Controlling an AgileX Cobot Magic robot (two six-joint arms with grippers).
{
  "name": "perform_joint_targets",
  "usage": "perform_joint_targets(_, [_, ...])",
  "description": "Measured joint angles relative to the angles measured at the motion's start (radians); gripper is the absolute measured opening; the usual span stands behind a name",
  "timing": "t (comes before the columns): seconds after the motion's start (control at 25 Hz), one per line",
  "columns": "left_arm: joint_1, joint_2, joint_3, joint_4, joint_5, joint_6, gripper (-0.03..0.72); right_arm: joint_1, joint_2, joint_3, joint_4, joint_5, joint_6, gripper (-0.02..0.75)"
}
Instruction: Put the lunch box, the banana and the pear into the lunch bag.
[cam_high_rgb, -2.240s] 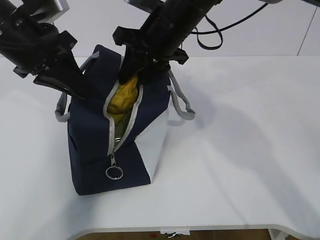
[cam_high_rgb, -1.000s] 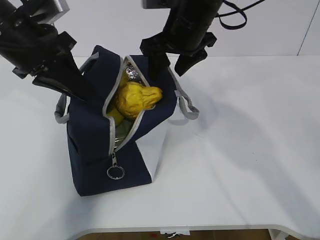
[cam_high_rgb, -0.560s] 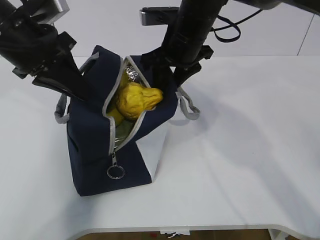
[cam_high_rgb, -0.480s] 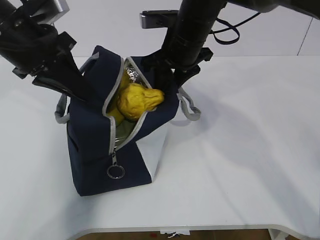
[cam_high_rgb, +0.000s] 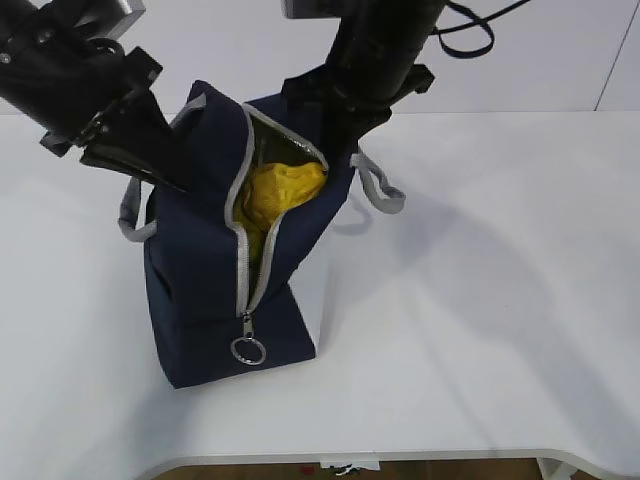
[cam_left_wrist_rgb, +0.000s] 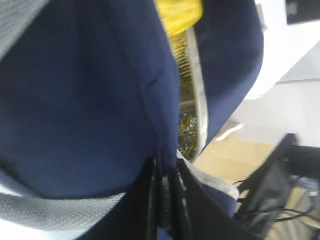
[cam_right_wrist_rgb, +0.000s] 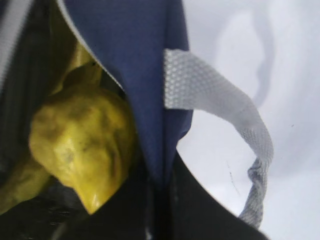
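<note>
The navy lunch bag (cam_high_rgb: 205, 270) stands on the white table with its zipper open. The lumpy yellow pear (cam_high_rgb: 285, 188) lies in the bag's mouth, against the silvery lining. A strip of yellow under it looks like the banana (cam_high_rgb: 252, 240). The lunch box is hidden. My left gripper (cam_high_rgb: 170, 170) is shut on the bag's left wall, and the left wrist view shows navy fabric (cam_left_wrist_rgb: 100, 100) pinched in my left gripper (cam_left_wrist_rgb: 165, 200). My right gripper (cam_high_rgb: 335, 135) is shut on the bag's right rim. In the right wrist view my right gripper (cam_right_wrist_rgb: 160, 200) clamps the navy wall (cam_right_wrist_rgb: 145, 75) beside the pear (cam_right_wrist_rgb: 82, 145).
One grey webbing handle (cam_high_rgb: 380, 185) hangs off the bag's right side, another (cam_high_rgb: 130, 220) off its left. The zipper's ring pull (cam_high_rgb: 247, 350) dangles at the bag's front. White table (cam_high_rgb: 480, 300) stretches to the right and front, with its front edge close below.
My right gripper has shut on the bag's right rim. The bag now stands taller and more upright, and the pear has sunk deeper into the mouth. The left gripper keeps its hold.
</note>
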Motion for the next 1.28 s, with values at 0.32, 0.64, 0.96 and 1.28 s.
perform_joint_targets(0.32, [-0.034, 0.000, 0.000, -0.147, -0.046, 0.011, 0.015, -0.001, -0.182, 0.136, -0.106, 0.016, 0.022, 0.001])
perform_joint_targets(0.64, [-0.105, 0.035, 0.000, -0.216, -0.133, 0.080, 0.015, -0.016, -0.240, 0.149, -0.146, 0.027, 0.071, 0.001])
perform_joint_targets(0.96, [-0.112, 0.067, 0.000, -0.268, -0.202, 0.144, 0.016, -0.016, -0.184, 0.149, -0.143, 0.013, 0.082, 0.097])
perform_joint_targets(1.28, [-0.112, 0.109, 0.000, -0.341, -0.223, 0.172, 0.214, -0.016, -0.178, 0.149, -0.129, 0.002, 0.106, 0.461])
